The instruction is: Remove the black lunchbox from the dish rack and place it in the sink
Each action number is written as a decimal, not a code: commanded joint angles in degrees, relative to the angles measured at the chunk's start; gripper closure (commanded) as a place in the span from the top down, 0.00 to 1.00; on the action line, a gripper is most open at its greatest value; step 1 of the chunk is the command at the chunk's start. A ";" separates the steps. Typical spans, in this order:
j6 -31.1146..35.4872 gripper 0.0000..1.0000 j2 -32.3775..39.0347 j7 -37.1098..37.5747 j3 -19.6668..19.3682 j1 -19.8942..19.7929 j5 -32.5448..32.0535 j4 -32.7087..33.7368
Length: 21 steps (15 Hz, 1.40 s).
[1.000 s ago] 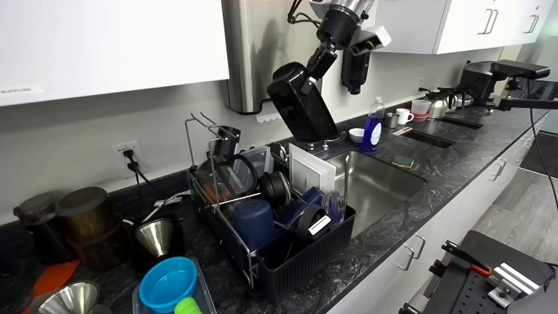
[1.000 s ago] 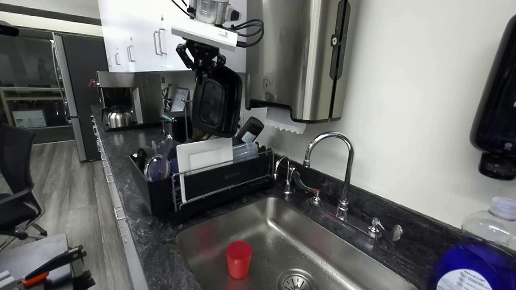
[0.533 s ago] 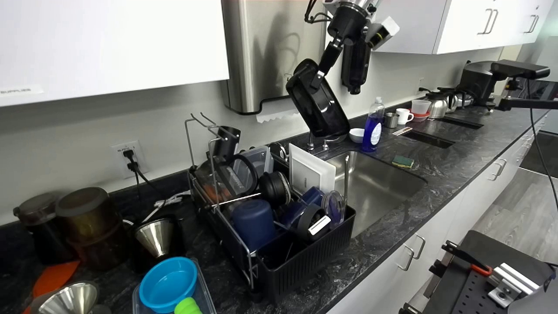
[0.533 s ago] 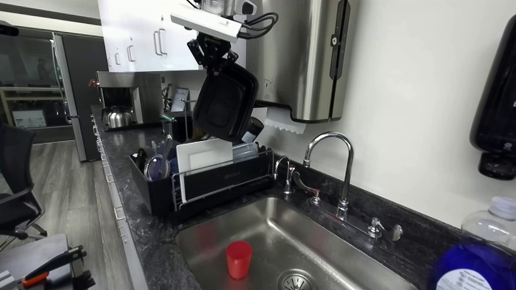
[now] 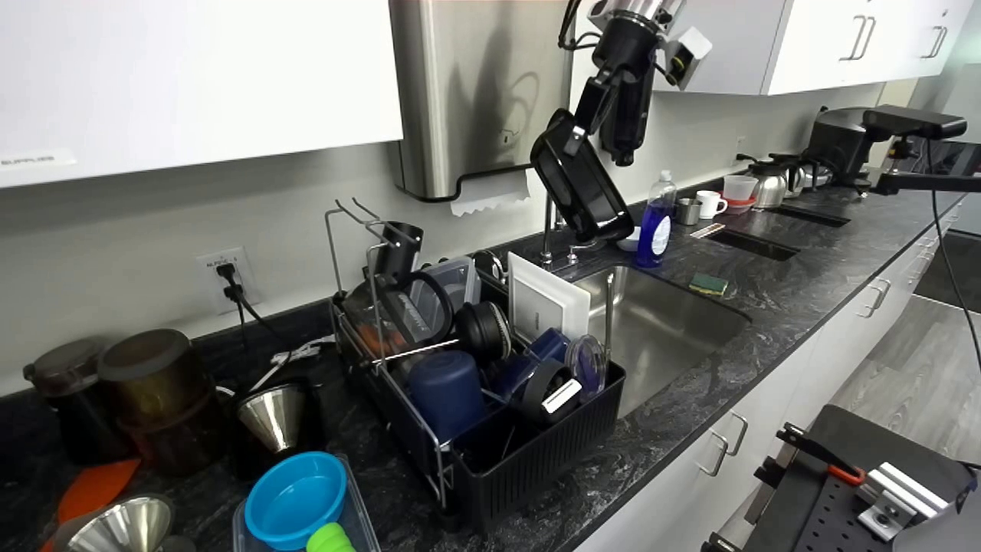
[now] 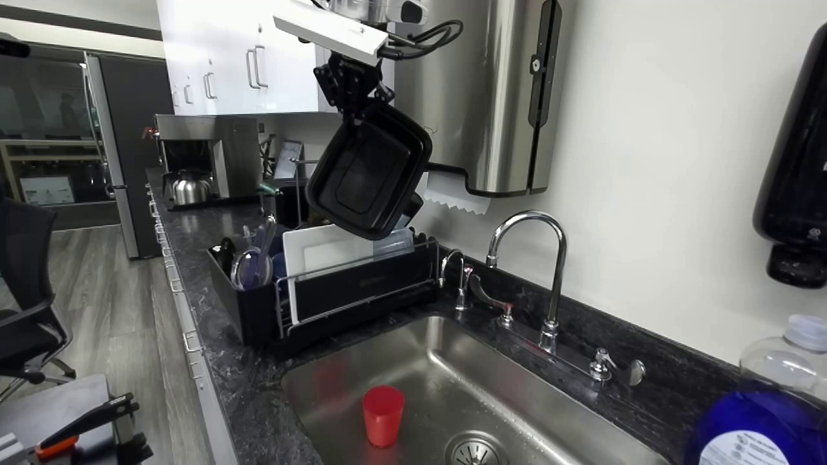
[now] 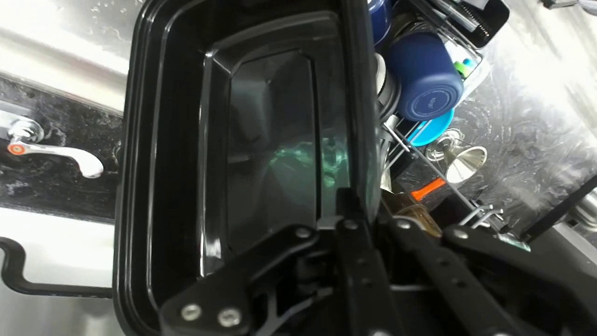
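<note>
At far L of a dark kitchen counter [image 5: 797,299], in an exterior view, a metal funnel [image 5: 123,529] sits nr an orange utensil [image 5: 96,491] & brown canisters [image 5: 153,376], w/ a white cabinet [image 5: 191,77] marked SUPPLIES overhead. Next R is a metal cone [image 5: 273,418], then a bright-blue bowl [image 5: 295,498]. At ctr stands the loaded dish rack [image 5: 544,456], incl. a dark-blue cup [image 5: 444,391] & a white board [image 5: 548,299] propped on edge; a steel towel dispenser [image 5: 483,92] hangs on the wall behind. R of that, in midair, the gripper [image 5: 575,139] holds the black lunchbox [image 5: 586,184] tilted, out of the dish rack & not yet in the sink [image 5: 651,322]. Jaws are narrow, clamped on the lunchbox w/ one side wall btwn the fingers [image 7: 361,254], per the wrist view. Whether it hangs directly over the sink can't be told. The sink, just R of the rack, has a gooseneck faucet [image 6: 557,278] on its wall side & a red cup [image 6: 383,416] inside, both seen in an exterior view. Farther R, a black soap dispenser [image 5: 627,123] is wall-mounted, w/ a bottle of blue liquid [image 5: 657,222] below; a green sponge [image 5: 709,284] lies nr the sink's edge. In bkgd are a white mug [image 5: 711,204] & steel carafes [image 5: 769,186]. At far R, a dark platform [image 5: 866,438] bears a metal bracket [image 5: 890,507].
</note>
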 commanded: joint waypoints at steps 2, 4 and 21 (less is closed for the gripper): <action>-0.42 0.02 -0.10 4.26 -0.68 -1.15 -1.81 -1.20; -0.30 0.02 -0.34 5.83 -0.98 -1.46 -2.31 -2.04; 1.22 0.02 5.14 12.43 -2.60 -3.52 -10.03 -7.20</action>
